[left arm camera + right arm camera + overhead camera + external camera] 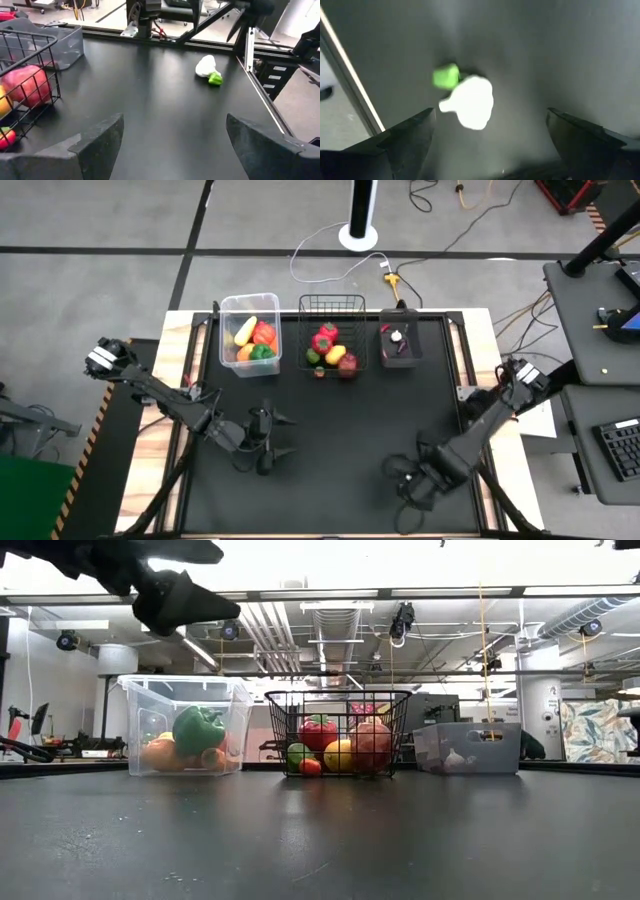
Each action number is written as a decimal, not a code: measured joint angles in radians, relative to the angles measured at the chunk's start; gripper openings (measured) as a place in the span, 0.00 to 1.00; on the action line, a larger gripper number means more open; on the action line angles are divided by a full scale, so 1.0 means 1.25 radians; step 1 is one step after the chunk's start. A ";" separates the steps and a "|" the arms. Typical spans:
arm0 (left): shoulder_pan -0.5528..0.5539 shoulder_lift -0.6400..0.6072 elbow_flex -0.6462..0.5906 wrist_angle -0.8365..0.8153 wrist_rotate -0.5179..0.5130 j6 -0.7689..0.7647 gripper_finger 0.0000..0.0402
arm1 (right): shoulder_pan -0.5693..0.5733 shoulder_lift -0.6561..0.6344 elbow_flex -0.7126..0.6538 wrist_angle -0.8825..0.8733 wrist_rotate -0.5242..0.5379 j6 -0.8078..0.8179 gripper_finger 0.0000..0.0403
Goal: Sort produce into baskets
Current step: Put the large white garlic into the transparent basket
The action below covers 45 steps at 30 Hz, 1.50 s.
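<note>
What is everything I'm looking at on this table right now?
Clear tub: one, back left, holding red, orange, yellow and green produce.
Wire basket: one, black, back middle, holding red, yellow and green produce.
Smoky bin: one, dark, back right, something white inside.
Loose white vegetable: one, white, with a small green item beside it, on the black mat.
Left gripper: open, front left.
Right gripper: open, above the white vegetable.
</note>
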 joint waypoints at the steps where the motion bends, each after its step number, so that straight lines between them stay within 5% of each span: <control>1: 0.000 0.000 0.002 0.000 0.000 0.002 0.83 | 0.018 0.000 -0.015 0.002 0.000 0.024 0.91; 11: 0.000 0.000 0.034 -0.001 0.000 0.010 0.83 | 0.119 0.001 -0.163 0.164 0.008 0.160 0.91; 31: 0.000 0.021 0.051 0.000 0.000 0.025 0.83 | 0.126 0.001 -0.293 0.316 0.034 0.134 0.90; 45: 0.004 0.035 0.051 0.025 0.000 0.026 0.83 | 0.126 -0.001 -0.293 0.315 0.034 0.135 0.58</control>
